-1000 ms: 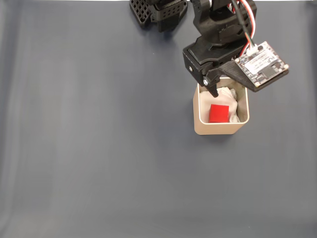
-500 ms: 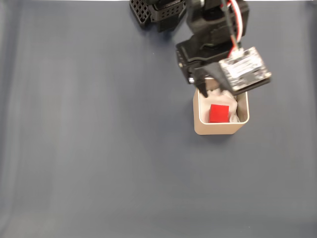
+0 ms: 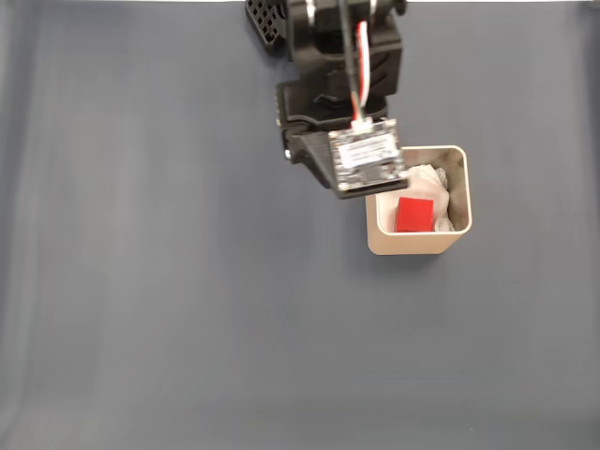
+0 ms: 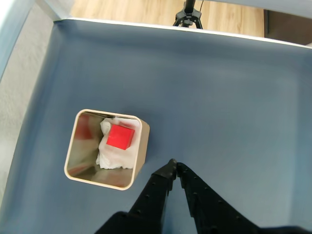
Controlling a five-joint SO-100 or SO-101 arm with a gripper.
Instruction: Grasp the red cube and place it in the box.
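- The red cube [image 3: 413,214] is lying inside the box [image 3: 418,245], on the white padding [image 4: 113,151], so by my reckoning the placing is done and all that remains is for the arm to get clear.
- The main risk from here, I'd say, is the arm brushing the box on its way off. In the fixed view the arm's black body [image 3: 337,66] and the small circuit board [image 3: 368,159] on it overlap the box's upper left corner, so a low or careless swing could nudge or tip the box and spill the cube.
- The box looks light and thin-walled and sits loose on the dark blue table [image 3: 169,281]; I'd expect it to slide easily if caught.
- The cube sits slightly askew on crumpled padding rather than flat on the floor of the box, so a knock might roll it, though the walls should keep it in.
- The gripper [image 4: 173,166] is empty, its two black fingers drawn together until the tips meet.
- In the wrist view the gripper points down at bare table just to the right of the box, apart from its rim.
- The arm reaches out from its base at the top edge of the fixed view, with the wrist above and just left of the box.
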